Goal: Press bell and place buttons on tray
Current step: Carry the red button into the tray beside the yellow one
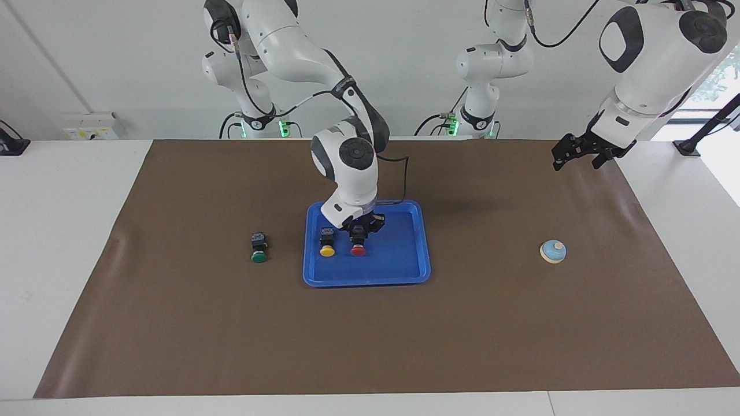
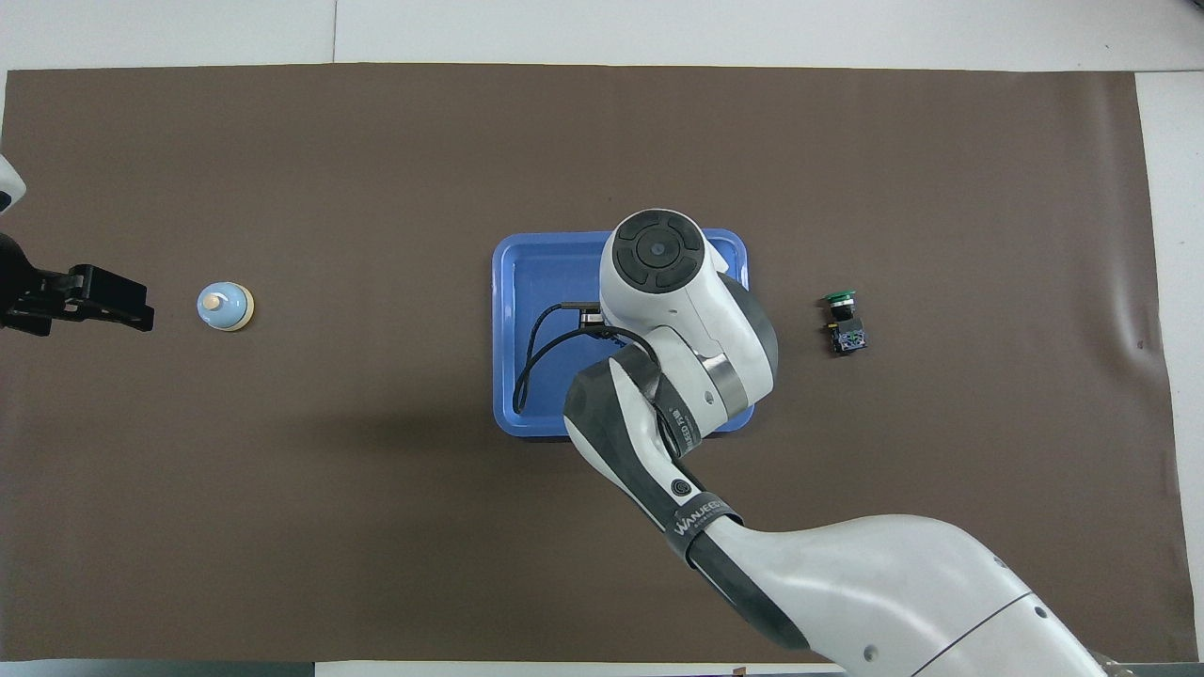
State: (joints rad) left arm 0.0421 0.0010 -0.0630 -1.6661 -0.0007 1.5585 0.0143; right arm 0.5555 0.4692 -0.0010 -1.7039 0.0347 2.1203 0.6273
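The blue tray lies mid-table; it also shows in the overhead view. In it stand the yellow button and, beside it, the red button. My right gripper is down in the tray, right on the red button's black body. In the overhead view the right arm hides both buttons. The green button lies on the mat beside the tray, toward the right arm's end. The bell stands toward the left arm's end. My left gripper hangs raised over the mat beside the bell.
A brown mat covers most of the white table. A black cable from the right arm loops over the tray.
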